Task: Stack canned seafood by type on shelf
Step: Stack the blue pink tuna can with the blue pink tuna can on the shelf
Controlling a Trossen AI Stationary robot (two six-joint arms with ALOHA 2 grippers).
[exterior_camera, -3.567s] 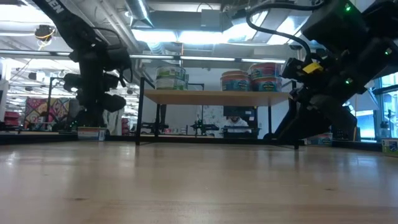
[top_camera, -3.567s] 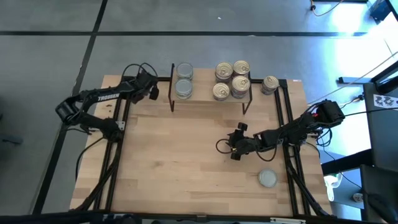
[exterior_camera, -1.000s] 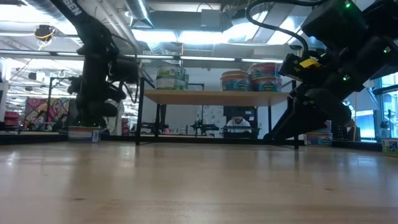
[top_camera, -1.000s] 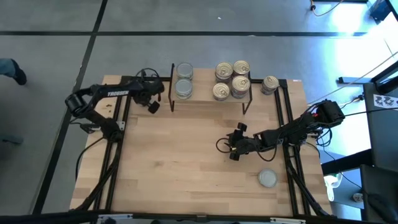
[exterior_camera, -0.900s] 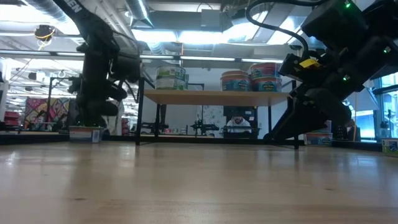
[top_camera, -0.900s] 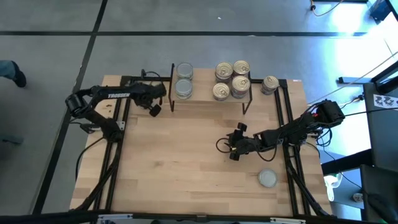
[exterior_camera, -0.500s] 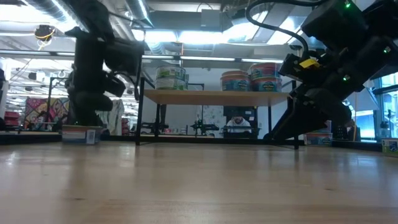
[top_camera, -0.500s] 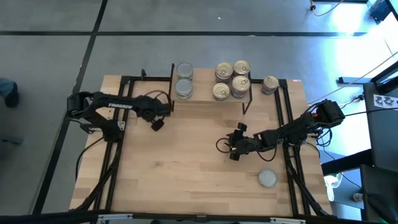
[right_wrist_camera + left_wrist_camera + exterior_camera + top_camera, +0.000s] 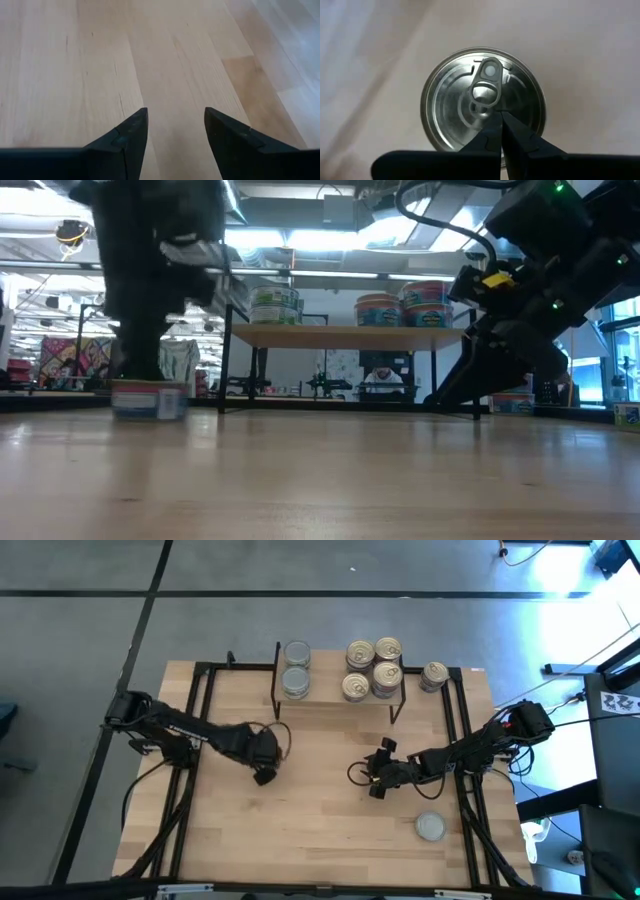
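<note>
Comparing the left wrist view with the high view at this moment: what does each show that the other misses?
Only the left wrist view shows the pull-ring can under the left gripper, whose fingers are shut together over its lid. Only the high view shows the shelf with two plain-lidded tins at its left and four ring-lidded ones at its right, a loose grey-lidded tin, another tin beside the shelf, and the right gripper. Both show the wooden tabletop.
</note>
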